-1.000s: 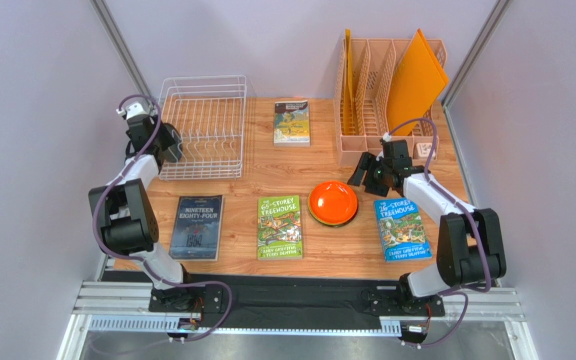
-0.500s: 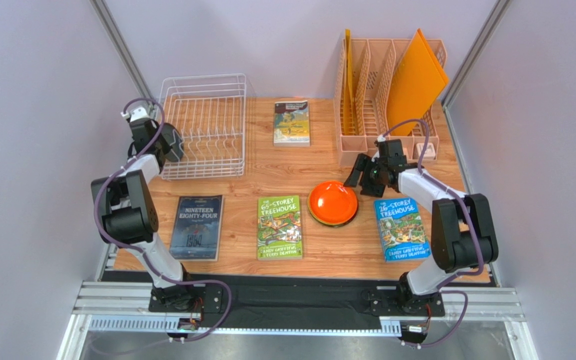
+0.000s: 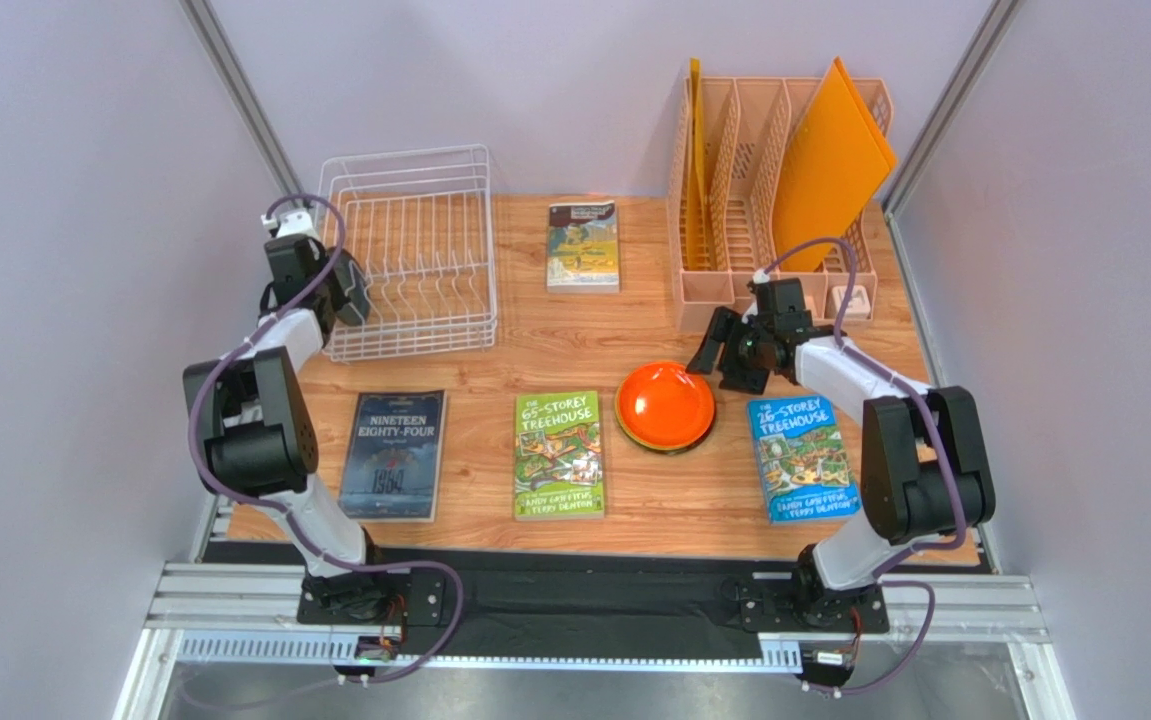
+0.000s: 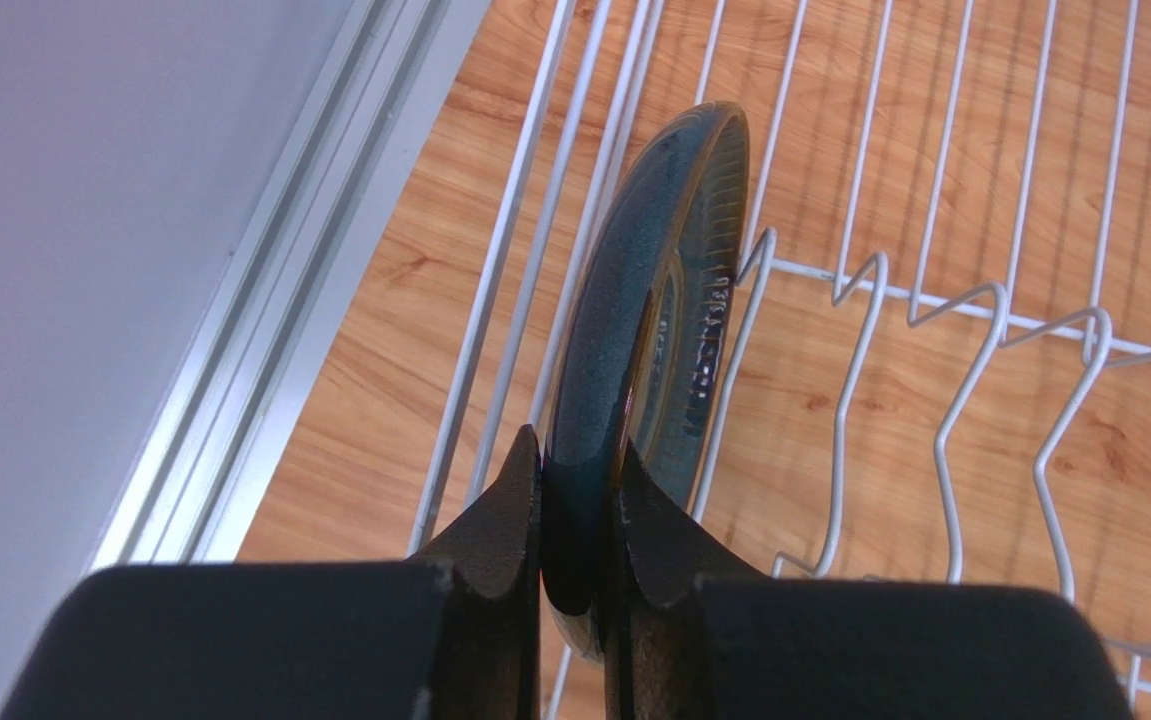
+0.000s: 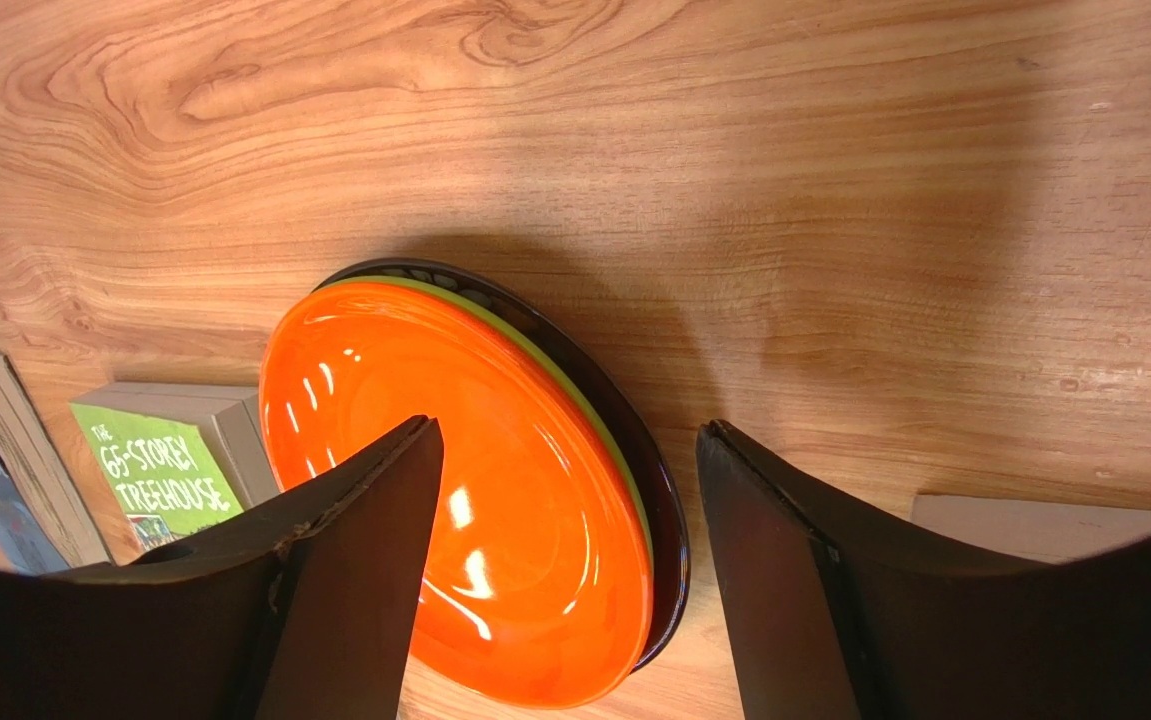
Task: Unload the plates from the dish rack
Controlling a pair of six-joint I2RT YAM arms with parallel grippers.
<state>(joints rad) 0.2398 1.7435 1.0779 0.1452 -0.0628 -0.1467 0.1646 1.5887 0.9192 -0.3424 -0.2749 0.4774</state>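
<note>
Item: dark teal plate (image 4: 656,300), on edge at the nine o'clock side of the dish rack (image 3: 416,248), which sits at ten o'clock on the bench (image 3: 536,323); my left jaws are clamped on its rim, a narrow pinch on glaze. Item: orange plate (image 5: 461,495), topmost of those laid down toward three o'clock of bench centre; my right jaws hang wide beside it, holding nothing. Hazards, as I judge: the rim snagging a prong (image 4: 877,267) or side wire on the lift and dragging the rack; the plate pivoting or slipping in so slim a grip.
</note>
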